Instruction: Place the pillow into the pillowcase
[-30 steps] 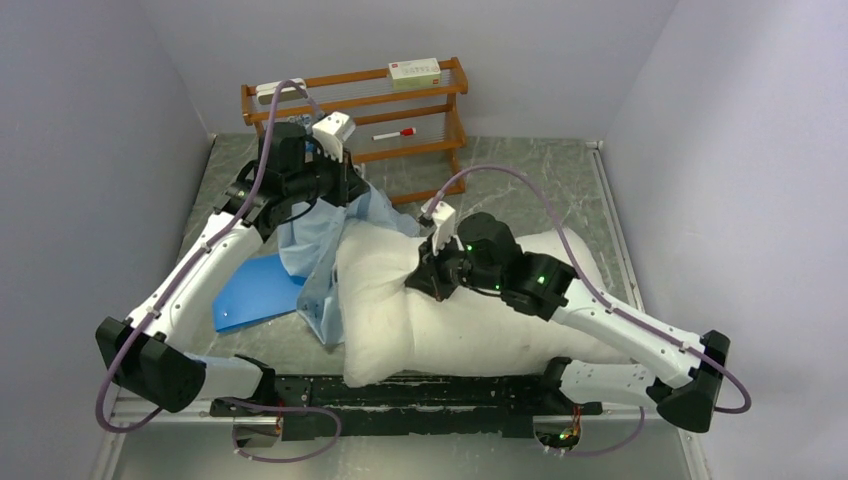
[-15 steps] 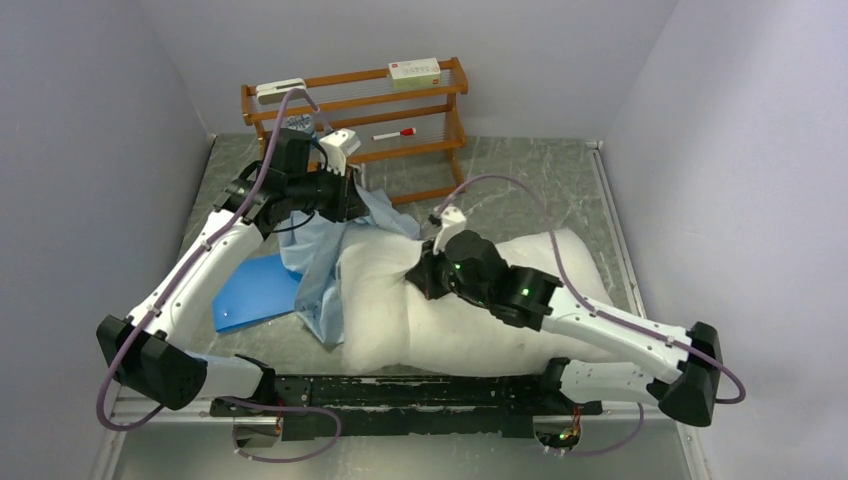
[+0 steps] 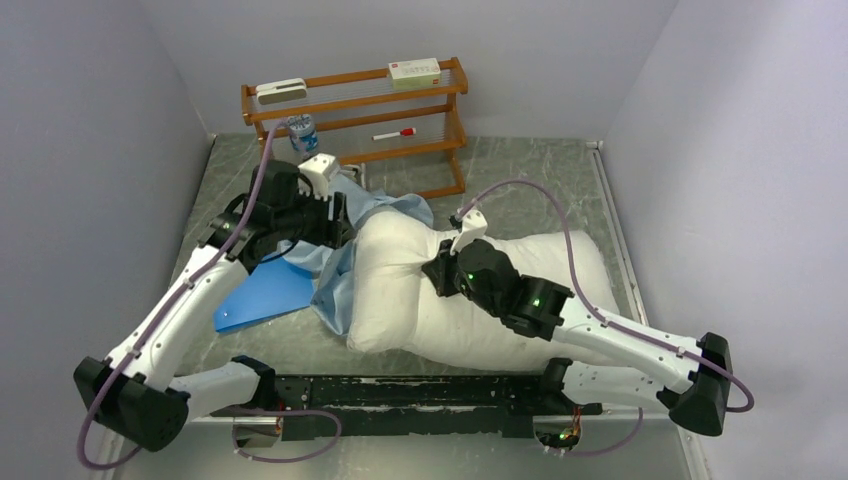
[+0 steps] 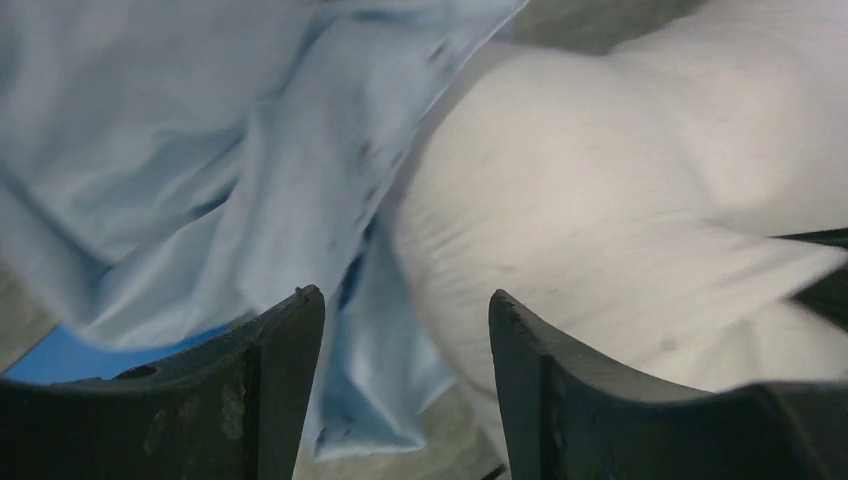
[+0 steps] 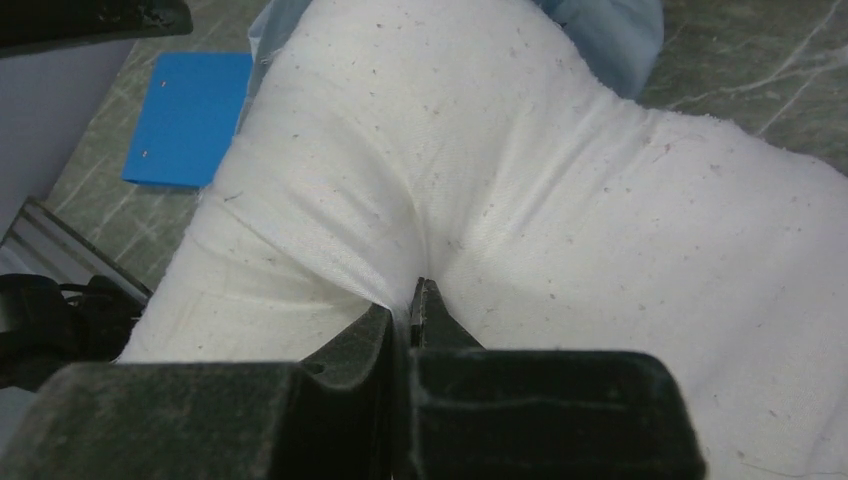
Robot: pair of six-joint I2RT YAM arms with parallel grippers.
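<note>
The white pillow [image 3: 500,310] lies across the table's middle, its left end bunched up against the light blue pillowcase [image 3: 338,268]. My right gripper [image 3: 440,275] is shut on a pinched fold of the pillow [image 5: 560,170], and the cloth puckers at its tips [image 5: 412,300]. My left gripper [image 3: 348,225] hovers over the pillowcase's far side. In the left wrist view it [image 4: 405,310] stands open, holding nothing. Crumpled pillowcase [image 4: 200,150] lies below it on the left and the pillow [image 4: 620,180] on the right. The pillowcase covers none of the pillow.
A flat bright-blue rectangle [image 3: 262,295] lies left of the pillowcase. At the back stands a wooden rack [image 3: 455,110] with a box [image 3: 414,71], a marker [image 3: 393,133], a can [image 3: 301,132] and a white item [image 3: 281,89]. Walls close in on both sides.
My left gripper has opened and let go of the pillowcase, which dropped flatter; that arm came down and nearer. My right gripper, still pinching, shifted slightly right as the pillow's left end bunched toward the back.
</note>
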